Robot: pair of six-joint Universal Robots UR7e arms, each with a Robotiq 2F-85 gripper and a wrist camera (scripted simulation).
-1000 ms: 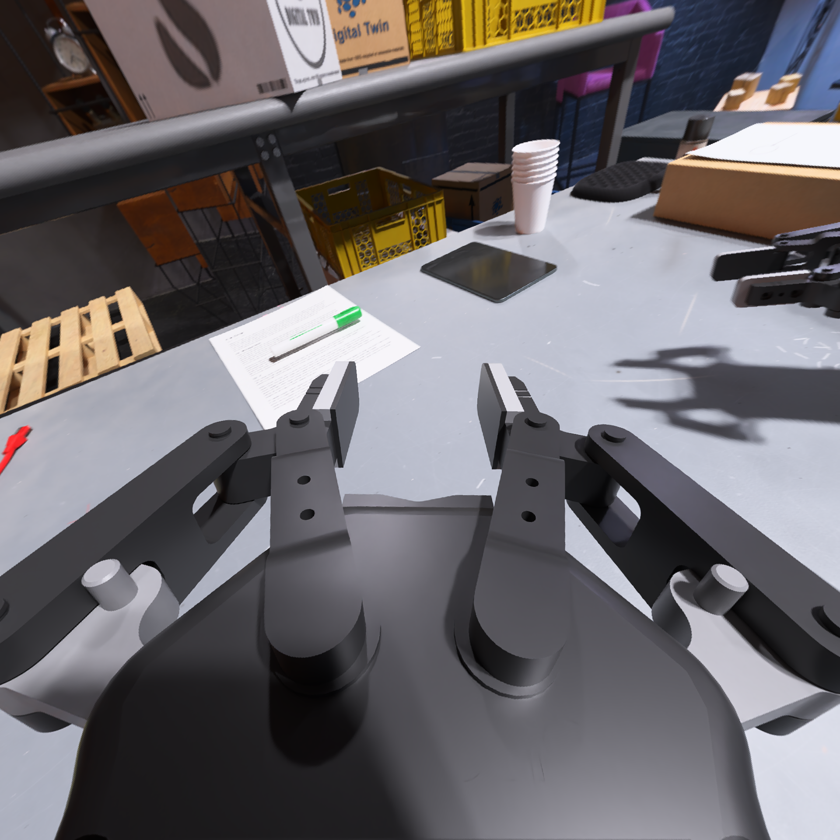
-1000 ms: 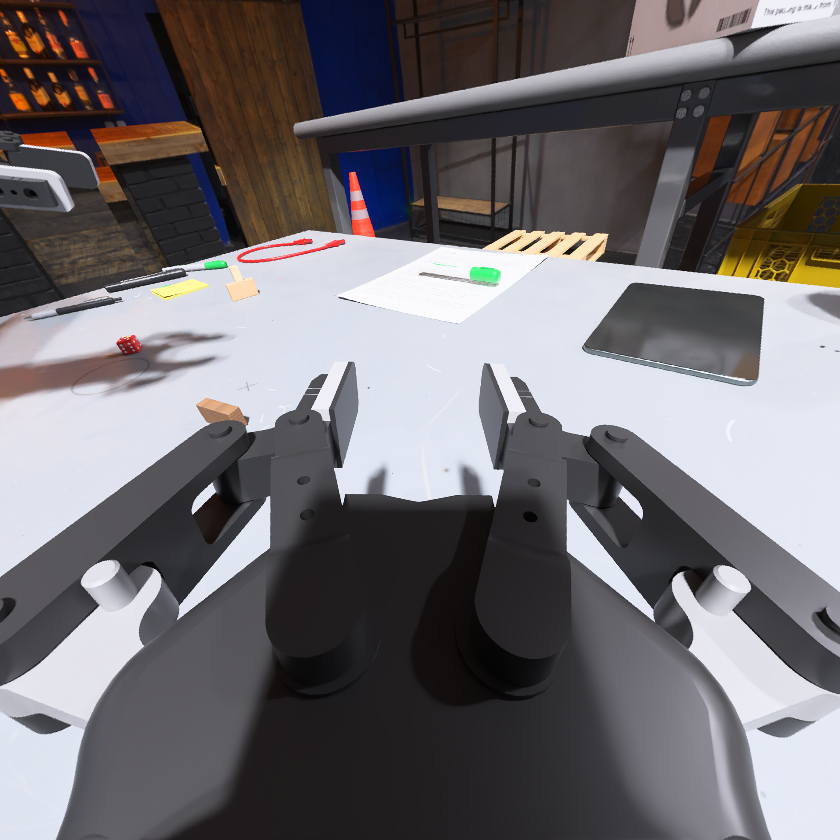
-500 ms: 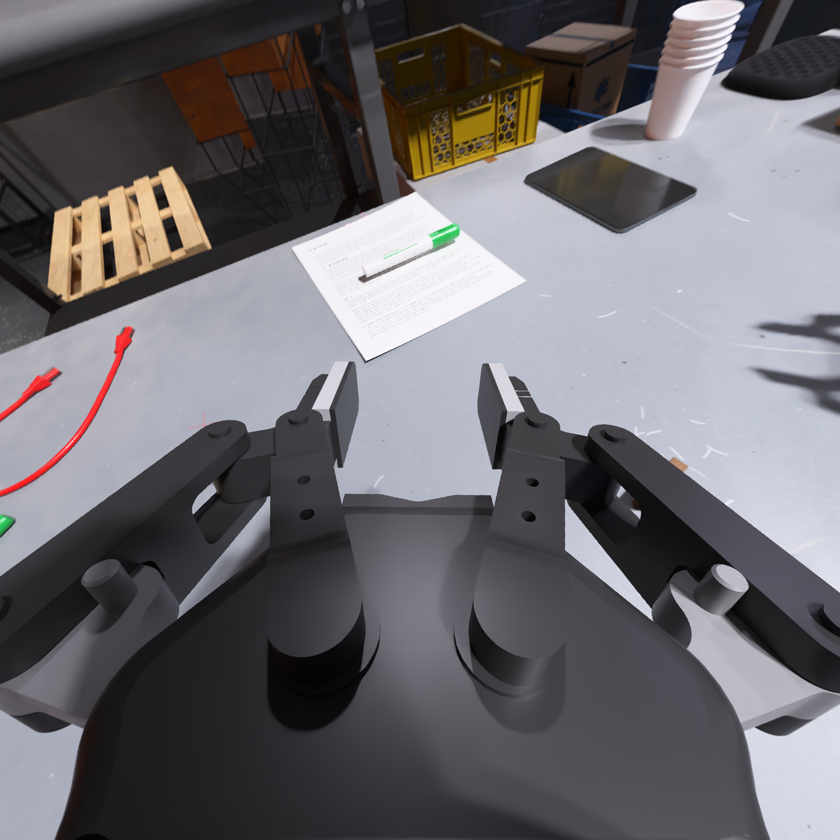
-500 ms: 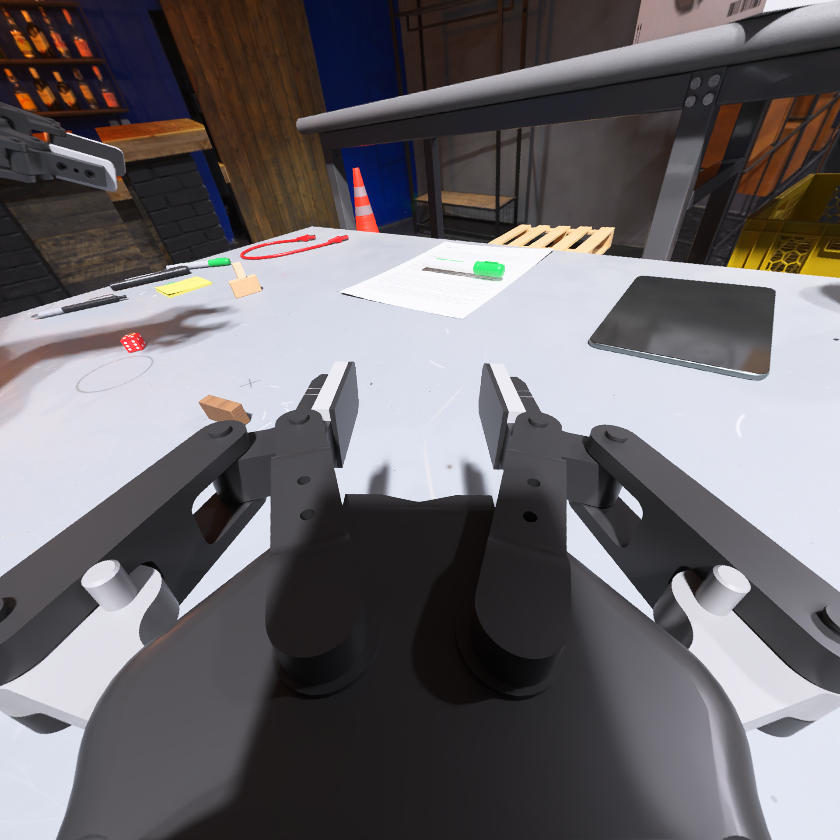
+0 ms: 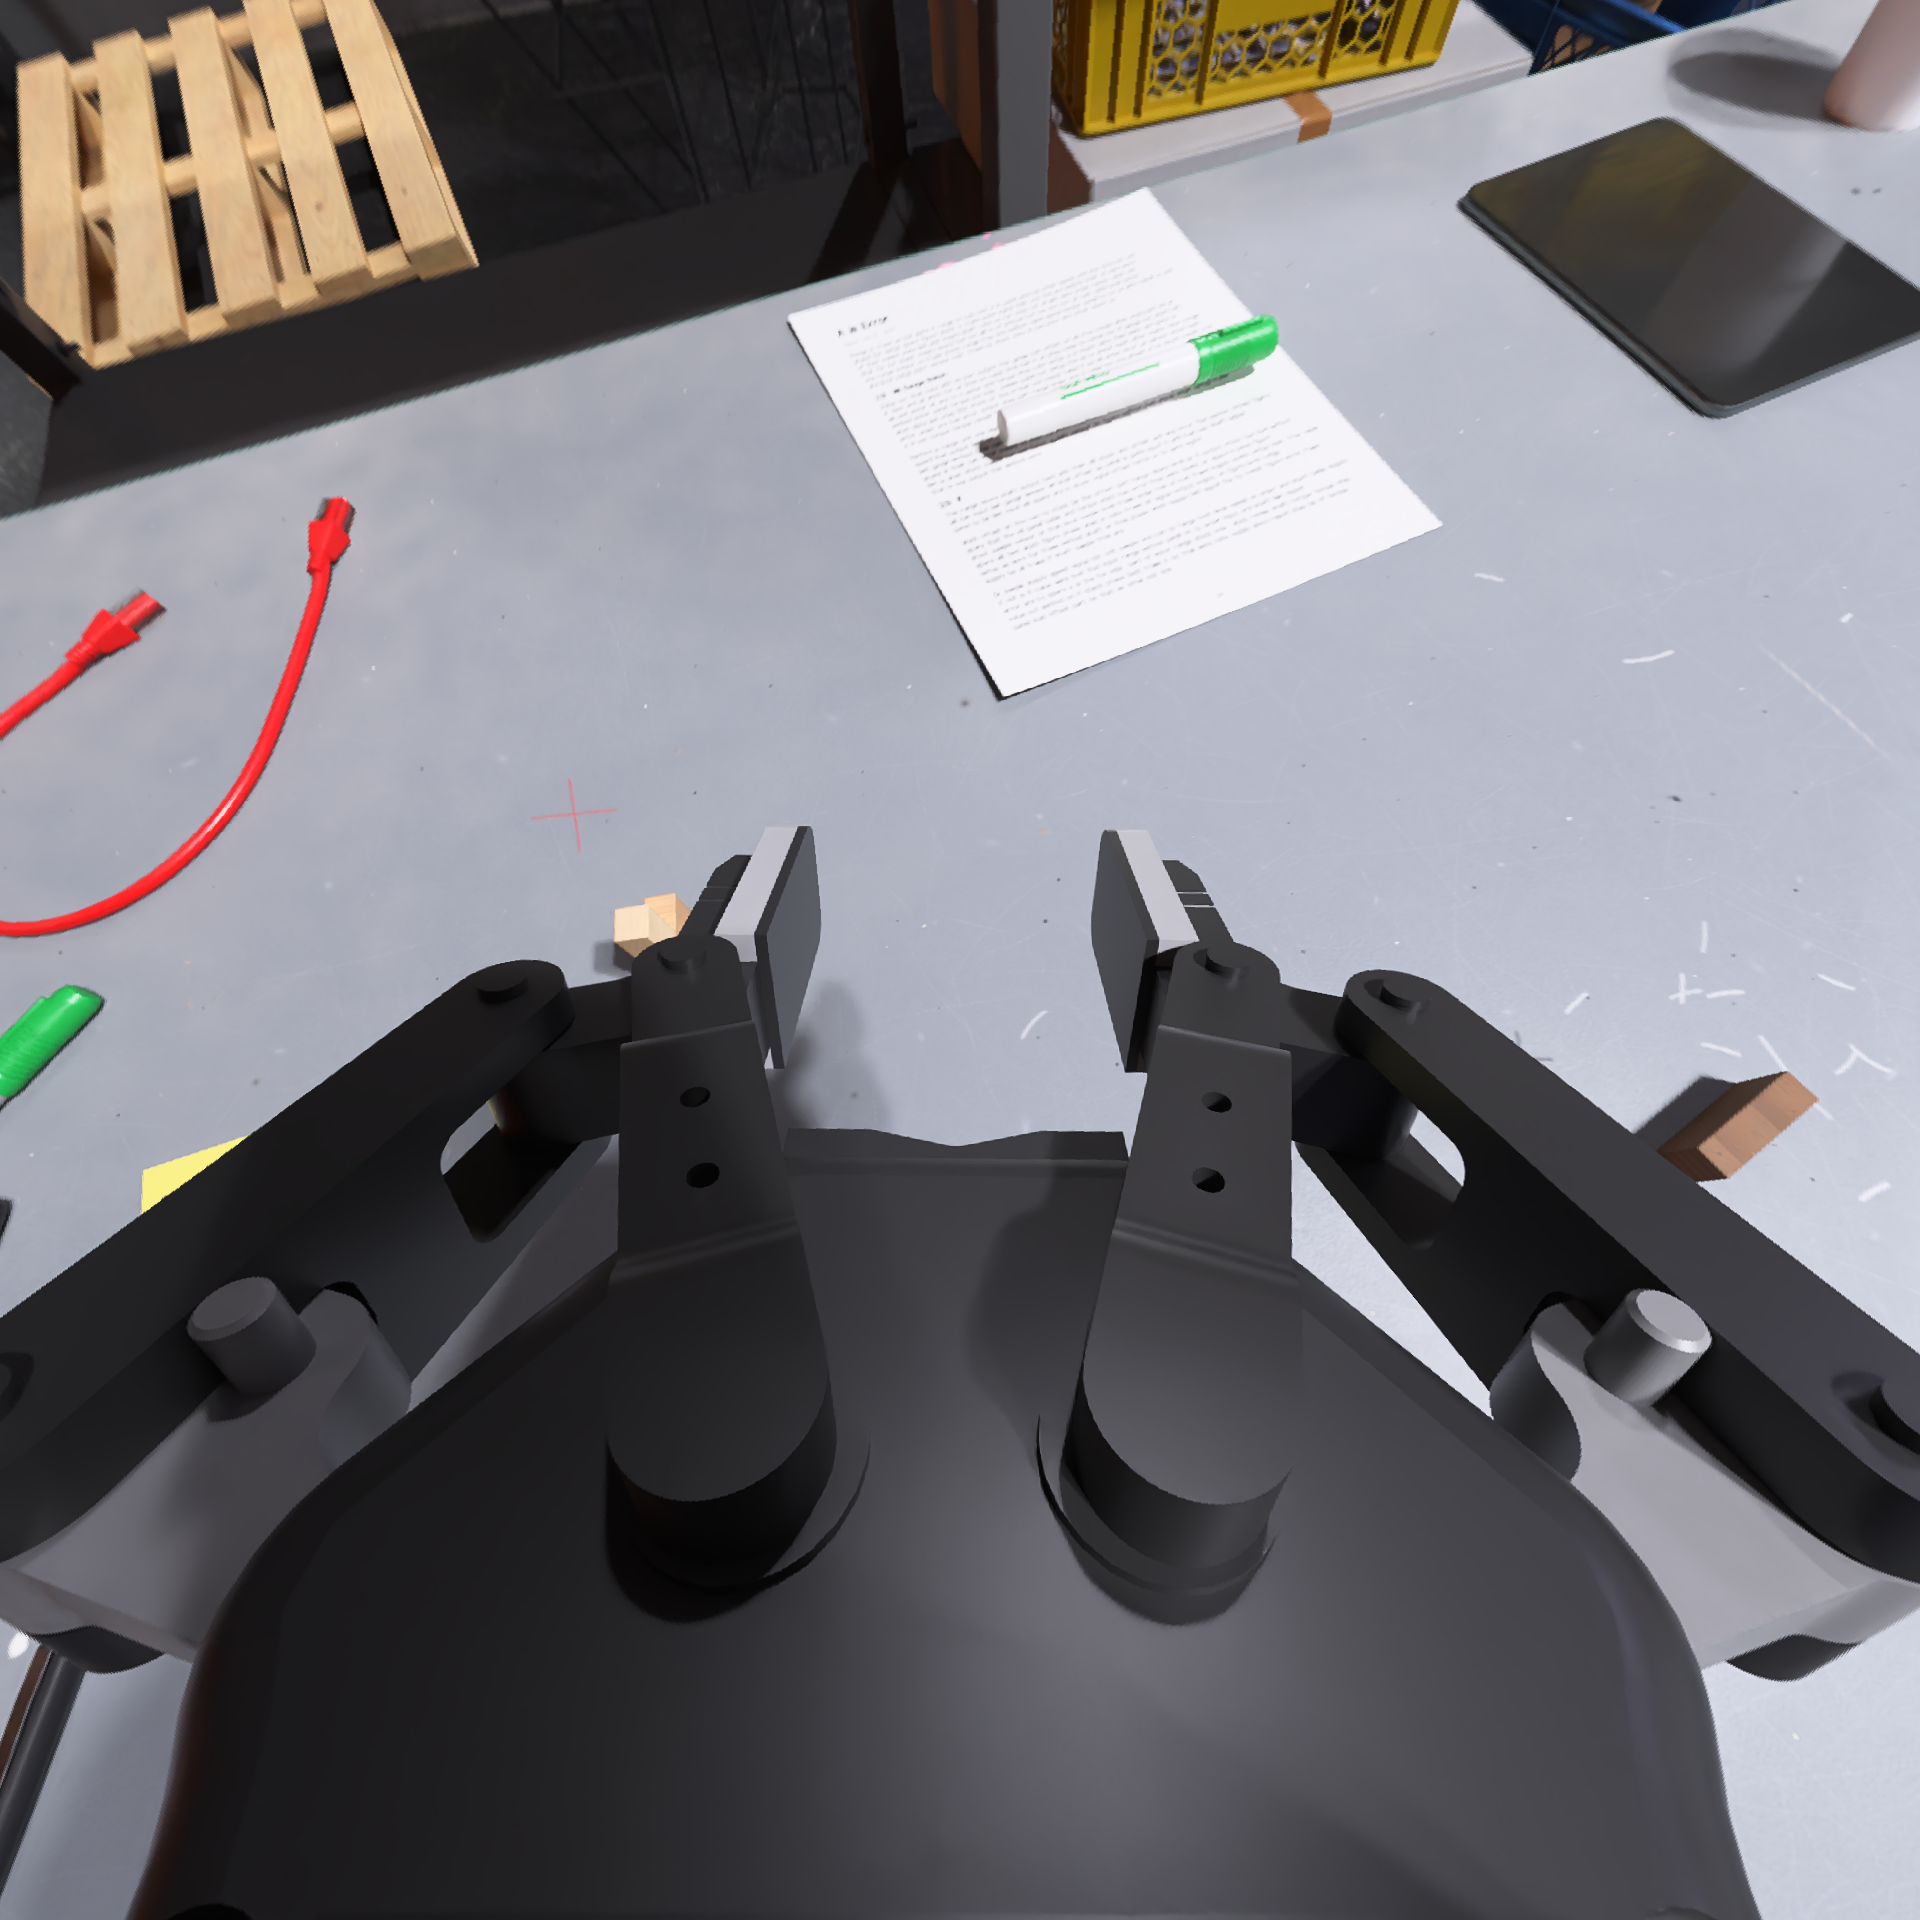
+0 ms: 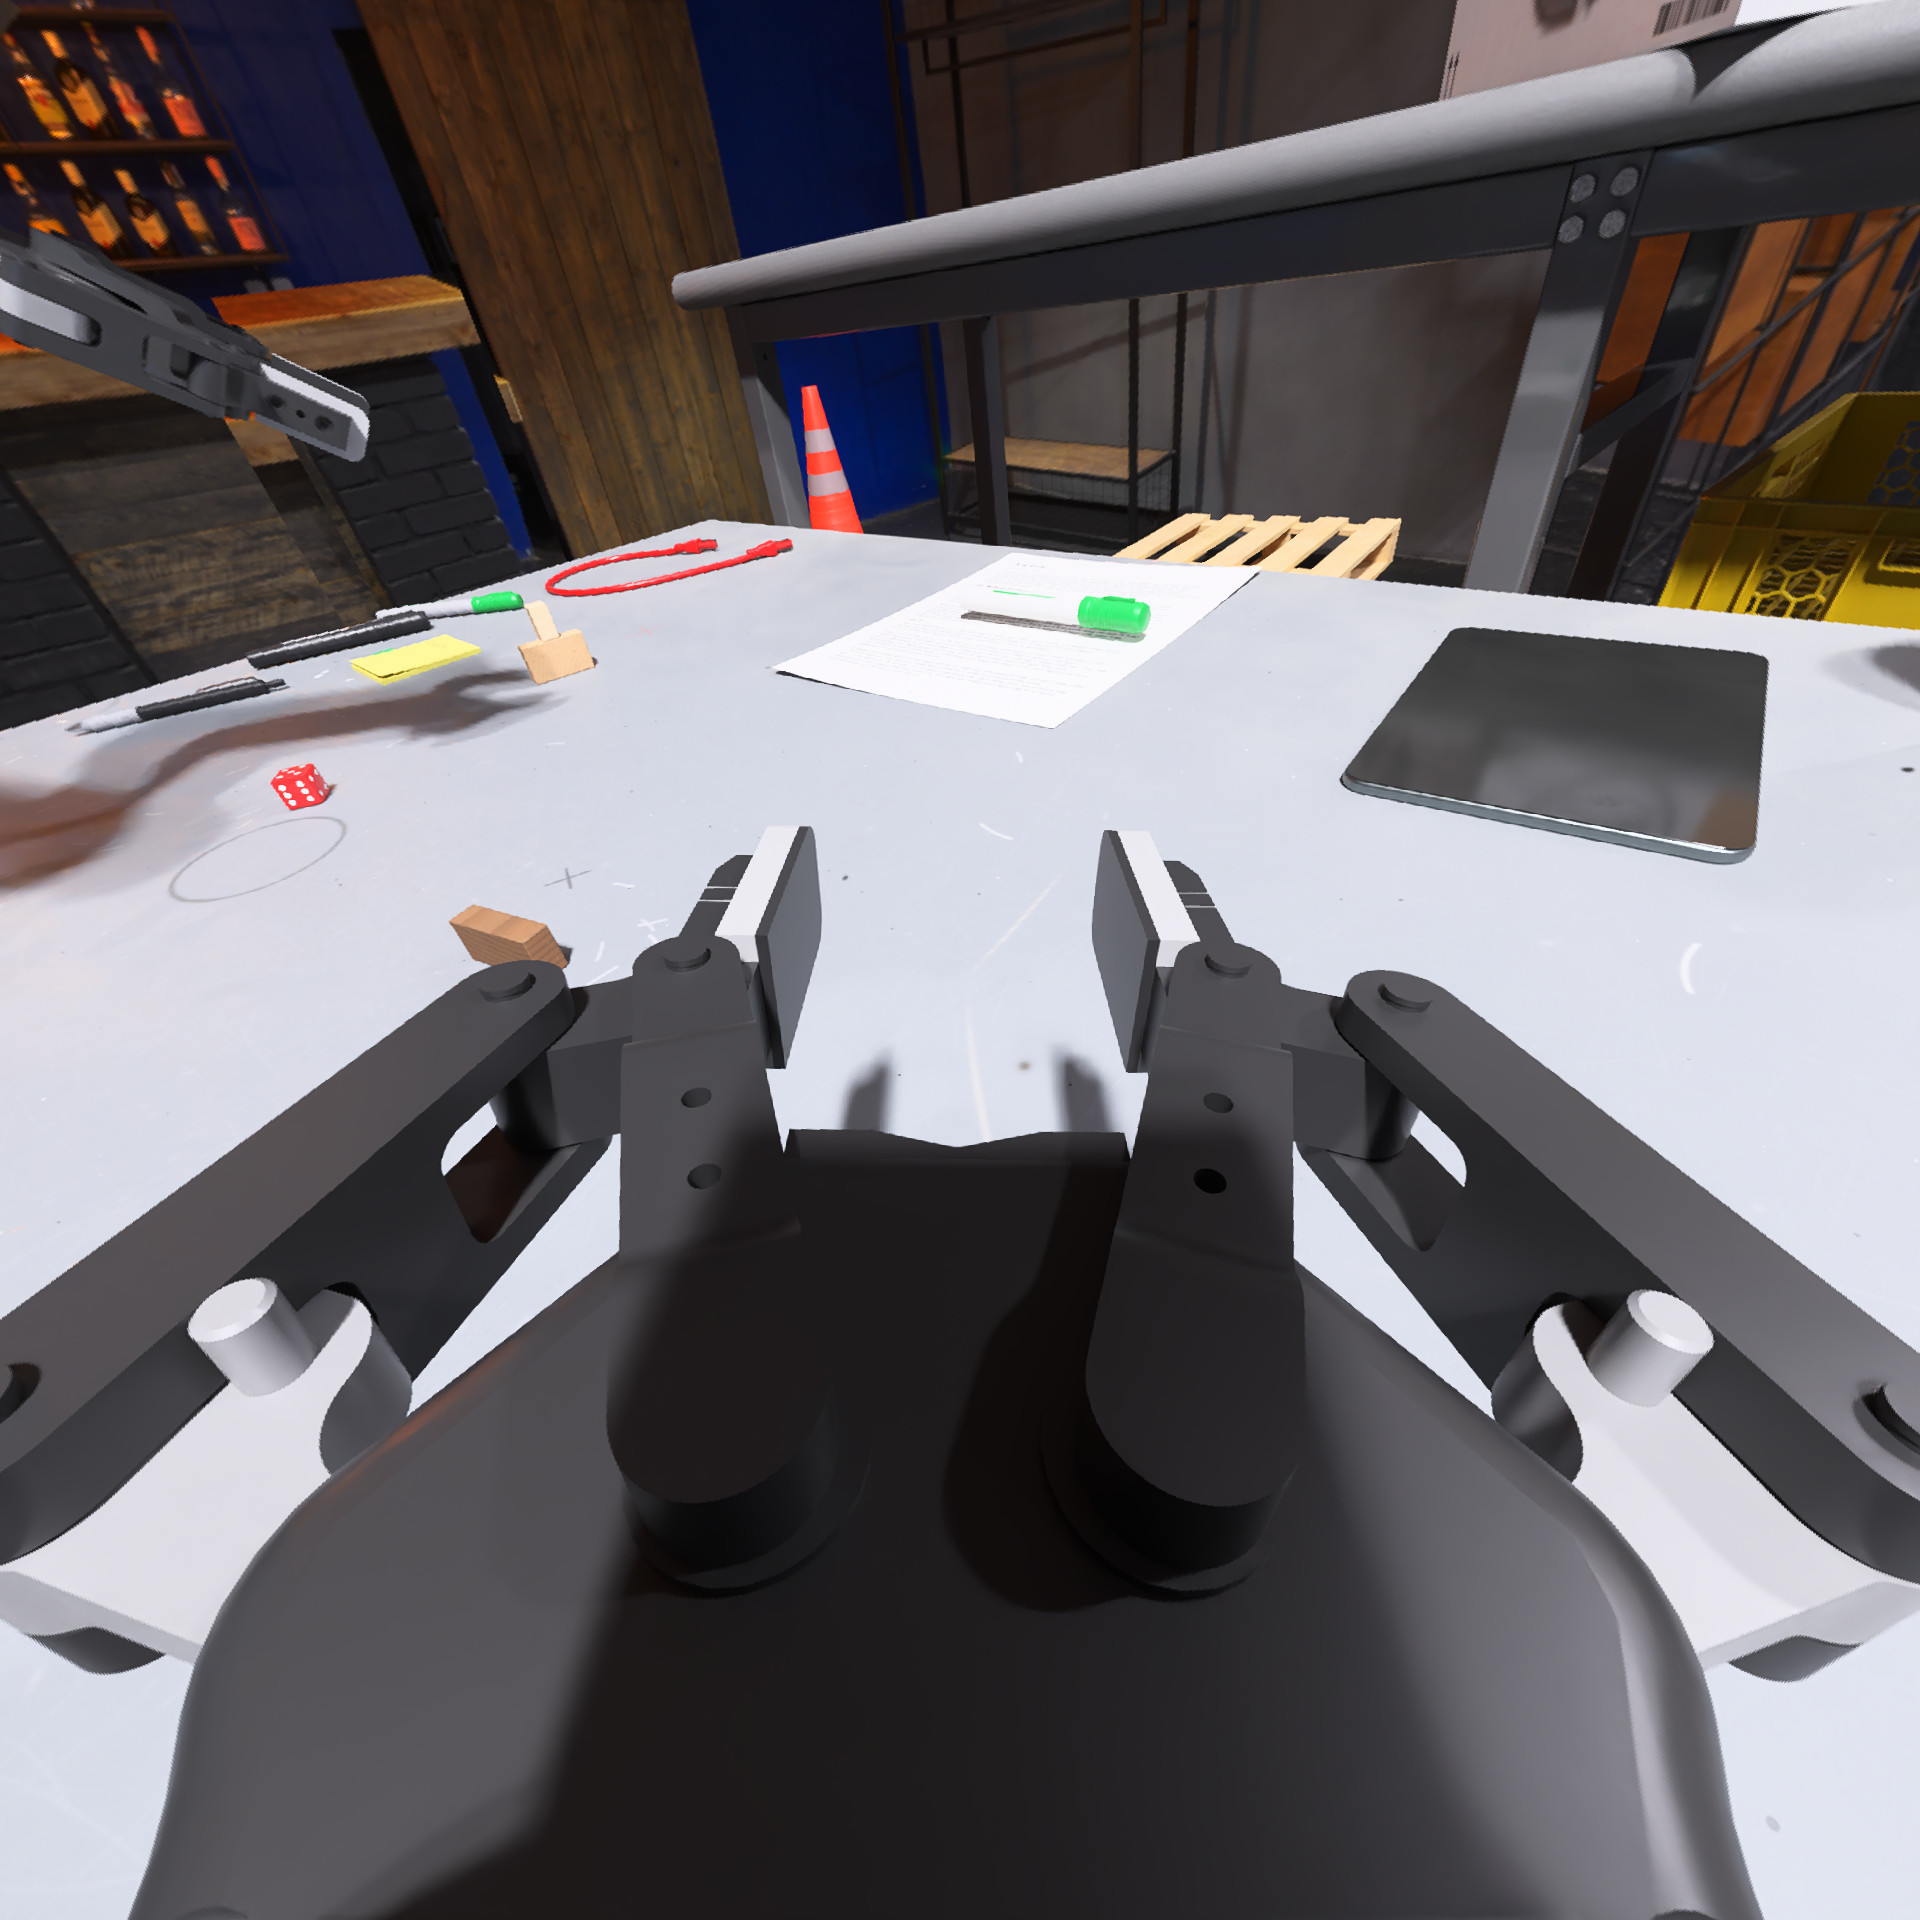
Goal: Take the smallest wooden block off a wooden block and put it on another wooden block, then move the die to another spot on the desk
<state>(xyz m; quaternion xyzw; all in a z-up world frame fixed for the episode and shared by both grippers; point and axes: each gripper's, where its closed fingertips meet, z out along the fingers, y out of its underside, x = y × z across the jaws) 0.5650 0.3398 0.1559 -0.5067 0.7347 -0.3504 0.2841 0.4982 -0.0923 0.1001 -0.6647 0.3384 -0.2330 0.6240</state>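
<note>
In the right wrist view, a small pale wooden block (image 6: 540, 620) stands on a bigger pale block (image 6: 558, 657) at the far left of the desk. A brown wooden block (image 6: 509, 935) lies just left of my open, empty right gripper (image 6: 956, 914). The red die (image 6: 299, 787) sits farther left, beside a drawn circle. My left gripper (image 5: 956, 914) is open and empty above the desk. The pale blocks (image 5: 646, 923) peek out behind its left finger. The brown block (image 5: 1737, 1124) lies to its right. The left gripper also shows in the right wrist view (image 6: 208, 364), in the air at the upper left.
A sheet of paper (image 5: 1112, 499) carries a green-capped marker (image 5: 1132, 379). A dark tablet (image 5: 1704, 260) lies far right. A red cable (image 5: 260, 748), a green marker (image 5: 47, 1029) and a yellow note (image 6: 416, 658) with black pens (image 6: 338, 639) lie left. The desk's far edge is behind the paper.
The left wrist view has swung down and left: the paper moved right, and the red cable and both wooden blocks came into sight. In the right wrist view the left gripper moved right. The right gripper barely moved.
</note>
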